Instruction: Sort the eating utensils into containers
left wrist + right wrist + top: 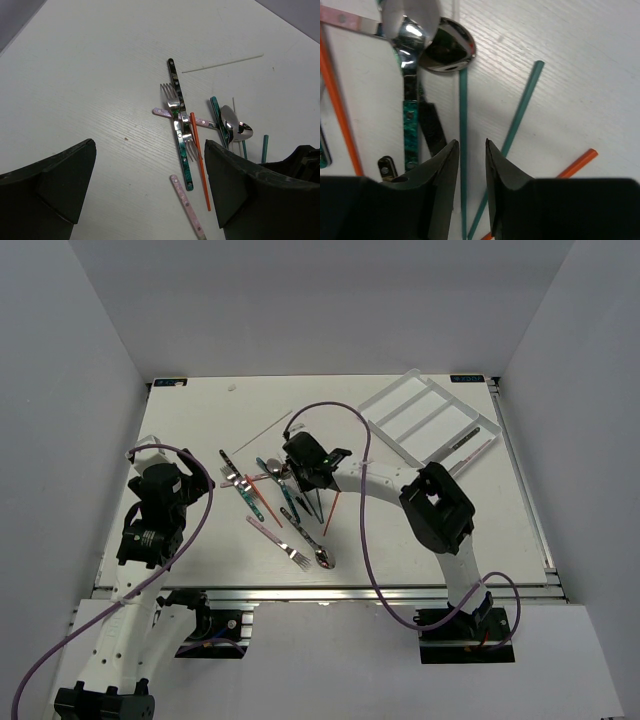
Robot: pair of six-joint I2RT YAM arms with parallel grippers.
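The eating utensils lie scattered mid-table: a teal-handled piece point(178, 131), forks point(170, 95), a spoon point(447, 47), pink handles point(187, 205) and orange sticks point(200, 160). My right gripper point(471, 142) point(308, 485) hangs low over this pile. Its jaws are narrowed around an upright teal stick point(463, 100), which runs close by the left finger with a gap to the right one. A second teal stick point(522, 105) slants past the right finger. My left gripper point(149, 145) point(150, 455) stands wide open and empty left of the pile. The clear divided tray point(420, 415) sits at the back right.
A fork point(297, 556) and a spoon point(323, 558) lie near the front edge. A pinkish stick point(475, 448) rests by the tray's near side. A thin pale stick point(222, 64) lies behind the pile. Grey walls close in the table.
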